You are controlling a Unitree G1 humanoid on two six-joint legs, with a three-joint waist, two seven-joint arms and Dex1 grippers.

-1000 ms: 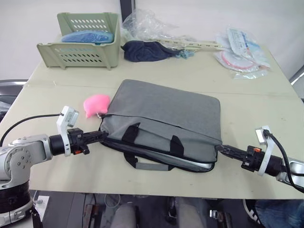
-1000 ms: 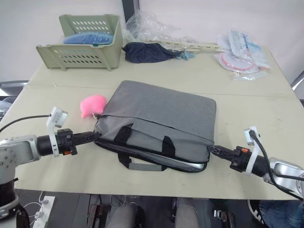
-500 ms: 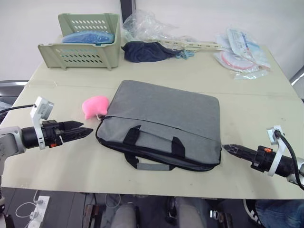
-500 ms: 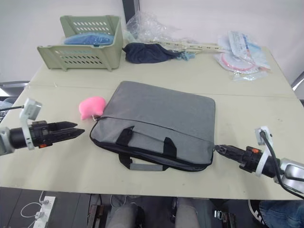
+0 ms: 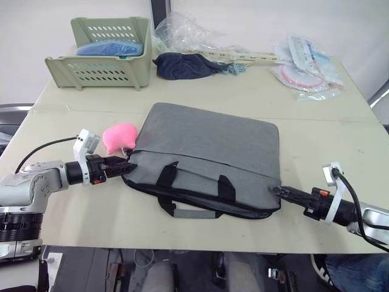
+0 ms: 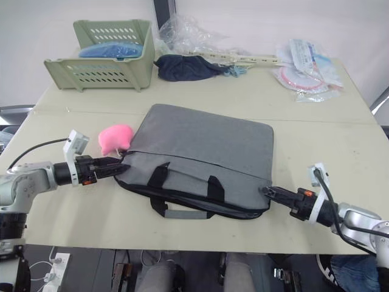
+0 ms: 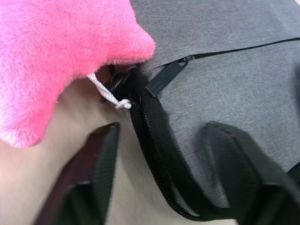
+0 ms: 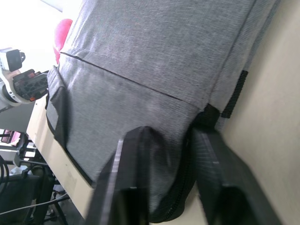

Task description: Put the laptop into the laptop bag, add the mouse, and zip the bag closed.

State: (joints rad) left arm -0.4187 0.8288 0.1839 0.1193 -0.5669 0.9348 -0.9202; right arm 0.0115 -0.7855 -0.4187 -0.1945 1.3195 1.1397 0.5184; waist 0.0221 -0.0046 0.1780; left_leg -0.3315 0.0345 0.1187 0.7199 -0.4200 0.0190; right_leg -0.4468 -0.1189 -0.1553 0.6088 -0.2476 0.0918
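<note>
The grey laptop bag [image 5: 209,149] lies flat in the middle of the table, black handles [image 5: 194,182] toward me. My left gripper [image 5: 121,165] is open at the bag's near left corner. In the left wrist view its fingers [image 7: 93,173] straddle the black zipper edge [image 7: 150,136] just below the zipper pull. A white cord ties that pull to a pink plush charm [image 5: 120,137]. My right gripper [image 5: 276,190] touches the bag's near right corner [image 8: 206,115]. The laptop and the mouse are out of view.
A green basket [image 5: 100,64] holding something blue stands at the far left. A dark navy cloth bundle [image 5: 182,65], clear plastic bags [image 5: 194,33] and packets [image 5: 307,64] line the far edge. The table's front edge runs nearer to me than both grippers.
Half a second ago both grippers were clear of the bag. The left has moved right to the bag's left corner and the right has moved left to its right corner.
</note>
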